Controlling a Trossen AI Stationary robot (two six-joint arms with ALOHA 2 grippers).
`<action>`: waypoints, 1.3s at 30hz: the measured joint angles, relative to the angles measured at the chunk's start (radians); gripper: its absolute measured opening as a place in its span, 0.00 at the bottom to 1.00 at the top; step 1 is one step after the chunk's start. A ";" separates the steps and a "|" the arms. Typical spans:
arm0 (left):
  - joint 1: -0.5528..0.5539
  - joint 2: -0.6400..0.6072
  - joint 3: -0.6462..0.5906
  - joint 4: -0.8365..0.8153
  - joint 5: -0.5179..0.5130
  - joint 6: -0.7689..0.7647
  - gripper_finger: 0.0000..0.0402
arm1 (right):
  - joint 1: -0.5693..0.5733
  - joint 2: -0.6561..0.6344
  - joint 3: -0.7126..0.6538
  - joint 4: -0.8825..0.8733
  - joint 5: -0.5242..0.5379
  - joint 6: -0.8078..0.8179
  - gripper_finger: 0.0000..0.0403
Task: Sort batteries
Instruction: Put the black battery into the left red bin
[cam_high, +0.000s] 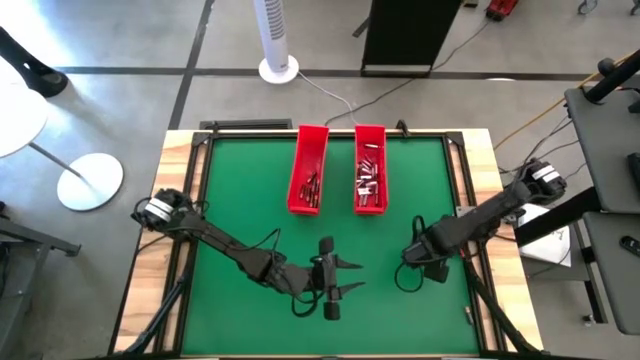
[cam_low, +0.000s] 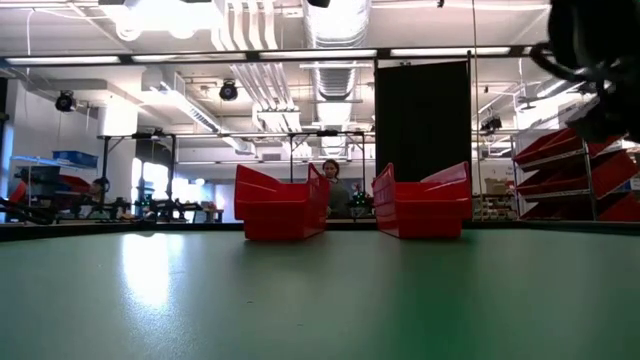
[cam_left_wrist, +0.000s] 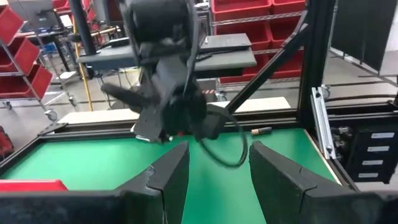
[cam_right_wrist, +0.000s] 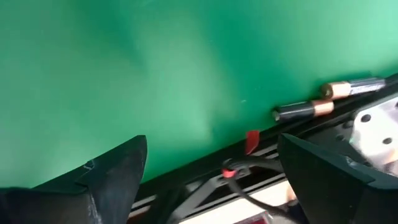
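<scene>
the left gripper (cam_high: 345, 277) hangs over the near middle of the green mat (cam_high: 240, 190), fingers partly apart with nothing between them, well away from any loose battery. the right gripper (cam_right_wrist: 211, 171) is the nearer one: its fingers stand wide and empty, pointing down at the mat's edge, where two batteries (cam_right_wrist: 305, 110) lie end to end along the black frame, ahead of the fingers and off toward one of them. sorted batteries already lie in the two red trays (cam_high: 369, 135) at the far side.
</scene>
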 joint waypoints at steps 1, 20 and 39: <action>0.000 0.000 0.002 0.000 -0.001 0.000 0.37 | -0.017 0.008 -0.009 0.001 0.000 -0.025 0.88; -0.001 0.000 0.003 -0.053 -0.006 -0.006 0.37 | -0.264 0.208 -0.046 -0.054 0.243 -0.514 0.87; 0.000 0.000 0.003 -0.066 -0.007 -0.019 0.37 | -0.275 0.363 -0.138 0.045 0.143 -0.568 0.86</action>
